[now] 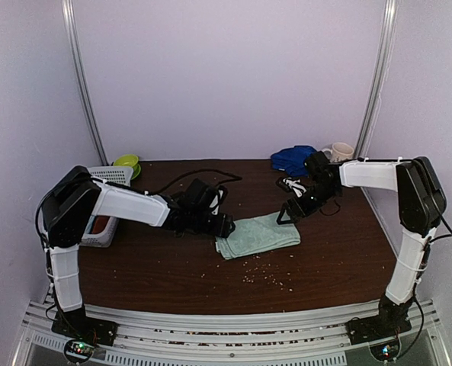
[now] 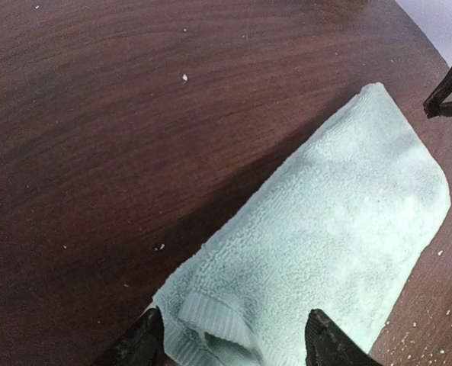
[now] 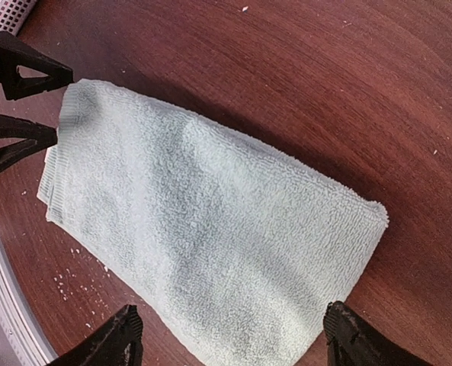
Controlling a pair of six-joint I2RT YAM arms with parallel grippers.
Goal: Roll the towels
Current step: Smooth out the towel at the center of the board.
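The small mint-green towel lies folded flat on the dark wooden table. My left gripper is at its left end. In the left wrist view the left gripper is open, its fingers straddling the towel's hemmed, slightly lifted corner. My right gripper hovers at the towel's right end. Seen from the right wrist, the right gripper is open over the towel and holds nothing. The royal blue towel sits bunched at the back right.
A white mug stands beside the blue towel. At the back left are a white basket and a green bowl. Crumbs are scattered in front of the mint towel. A black cable lies behind the left arm.
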